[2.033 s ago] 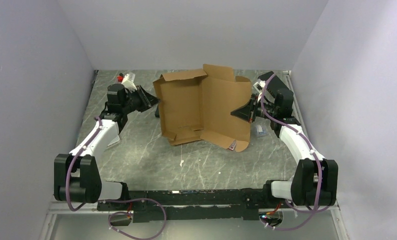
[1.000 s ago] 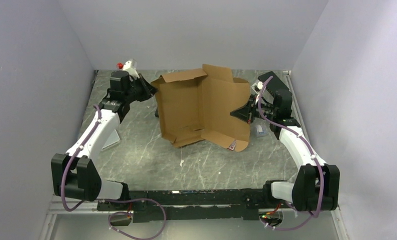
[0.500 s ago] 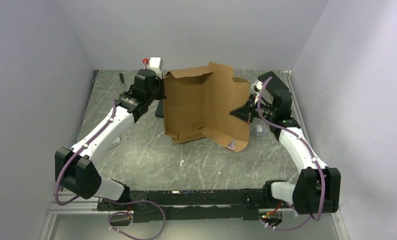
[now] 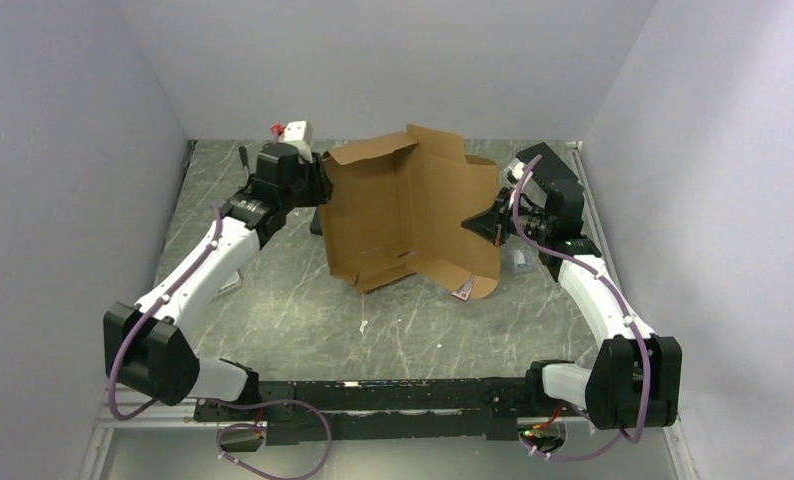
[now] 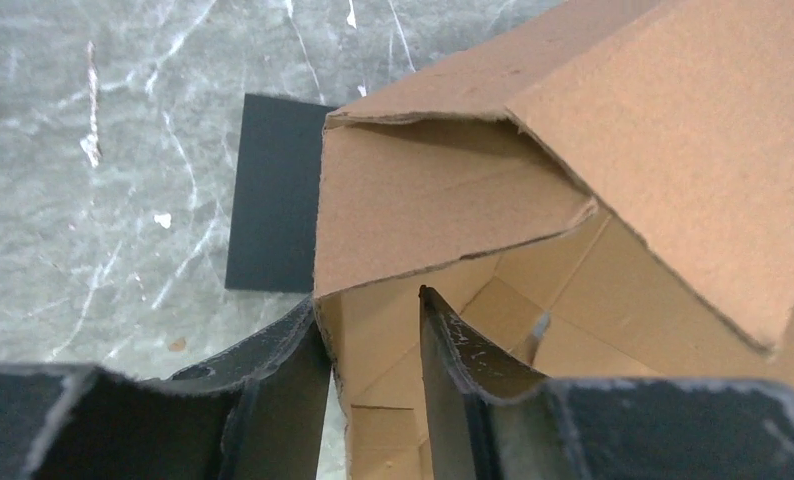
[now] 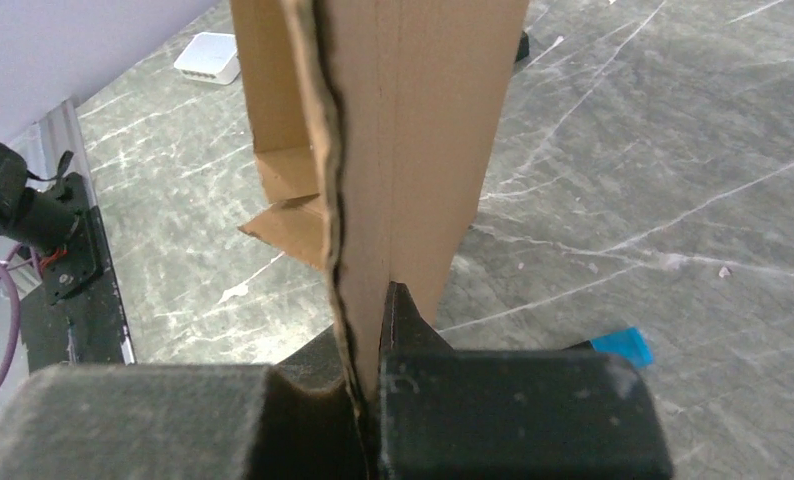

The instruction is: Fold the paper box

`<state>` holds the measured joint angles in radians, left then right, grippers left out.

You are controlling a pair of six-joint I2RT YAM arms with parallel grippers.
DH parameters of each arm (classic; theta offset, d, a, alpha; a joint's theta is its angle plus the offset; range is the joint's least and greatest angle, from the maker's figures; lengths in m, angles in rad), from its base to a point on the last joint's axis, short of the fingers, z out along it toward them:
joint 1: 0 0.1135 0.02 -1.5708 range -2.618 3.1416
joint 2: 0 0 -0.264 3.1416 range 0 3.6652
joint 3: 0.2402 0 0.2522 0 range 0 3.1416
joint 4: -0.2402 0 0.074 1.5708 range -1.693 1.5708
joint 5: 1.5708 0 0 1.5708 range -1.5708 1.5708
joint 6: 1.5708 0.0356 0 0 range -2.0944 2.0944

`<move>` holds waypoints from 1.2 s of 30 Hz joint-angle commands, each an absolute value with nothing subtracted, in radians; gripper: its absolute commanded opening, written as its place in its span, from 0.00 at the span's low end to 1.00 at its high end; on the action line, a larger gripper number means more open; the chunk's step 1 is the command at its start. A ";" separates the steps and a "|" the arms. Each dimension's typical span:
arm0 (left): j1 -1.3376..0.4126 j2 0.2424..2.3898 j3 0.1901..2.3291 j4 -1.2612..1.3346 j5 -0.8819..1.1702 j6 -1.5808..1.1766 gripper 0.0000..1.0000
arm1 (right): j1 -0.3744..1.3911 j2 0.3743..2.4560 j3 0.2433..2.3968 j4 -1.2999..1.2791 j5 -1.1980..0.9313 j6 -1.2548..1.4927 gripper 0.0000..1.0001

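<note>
The paper box (image 4: 403, 215) is brown cardboard, half opened, standing on the table's far middle with flaps raised. My left gripper (image 4: 321, 188) is at the box's upper left corner. In the left wrist view it (image 5: 373, 310) is open and straddles the box's left wall (image 5: 443, 190): the wall's edge lies against the left finger (image 5: 278, 385), and the right finger (image 5: 463, 360) is inside the box. My right gripper (image 4: 481, 225) is shut on the box's right panel, which runs edge-on up the right wrist view (image 6: 413, 120) from the closed jaws (image 6: 368, 330).
A flat black box (image 5: 273, 190) lies on the marble table just left of the paper box (image 4: 316, 222). A small white device (image 6: 208, 58), a blue-tipped item (image 6: 621, 345), a pink card (image 4: 463, 291) and a white scrap (image 4: 363, 325) lie nearby. Side walls stand close.
My left arm has risen a little and turned its open gripper at the box's left wall. The box shifted slightly. The right gripper kept its hold.
</note>
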<state>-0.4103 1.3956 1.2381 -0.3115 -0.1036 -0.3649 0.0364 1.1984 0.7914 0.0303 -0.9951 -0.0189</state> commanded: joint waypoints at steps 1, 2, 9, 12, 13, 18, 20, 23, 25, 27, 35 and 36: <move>-0.322 1.282 1.166 -0.218 0.119 -0.502 0.43 | 0.046 1.187 0.813 0.020 -0.980 -0.052 0.00; -0.299 1.266 1.146 -0.201 0.176 -0.519 0.44 | 0.045 1.188 0.814 0.019 -0.978 -0.052 0.00; -0.198 1.197 1.065 -0.166 0.375 -0.579 0.53 | 0.045 1.192 0.812 0.020 -0.976 -0.052 0.00; -0.178 1.167 1.042 -0.158 0.412 -0.590 0.56 | 0.044 1.192 0.812 0.020 -0.977 -0.052 0.00; -0.169 1.156 1.037 -0.165 0.418 -0.591 0.57 | 0.044 1.192 0.811 0.020 -0.976 -0.053 0.00; -0.133 1.050 0.975 -0.199 0.393 -0.625 0.59 | 0.044 1.192 0.812 0.021 -0.980 -0.053 0.00; -0.111 0.997 0.941 -0.196 0.383 -0.655 0.63 | 0.044 1.194 0.812 0.022 -0.982 -0.052 0.00; -0.082 0.929 0.898 -0.177 0.376 -0.700 0.69 | 0.045 1.195 0.812 0.024 -0.983 -0.051 0.00; -0.067 0.905 0.886 -0.164 0.390 -0.726 0.70 | 0.044 1.193 0.812 0.024 -0.983 -0.051 0.00; -0.058 0.897 0.879 -0.152 0.404 -0.753 0.70 | 0.045 1.193 0.812 0.023 -0.983 -0.052 0.00; -0.010 0.932 0.885 -0.161 0.356 -0.773 0.74 | 0.044 1.191 0.811 0.023 -0.990 -0.052 0.00; -0.004 0.944 0.892 -0.154 0.356 -0.769 0.76 | 0.045 1.191 0.811 0.023 -0.992 -0.053 0.00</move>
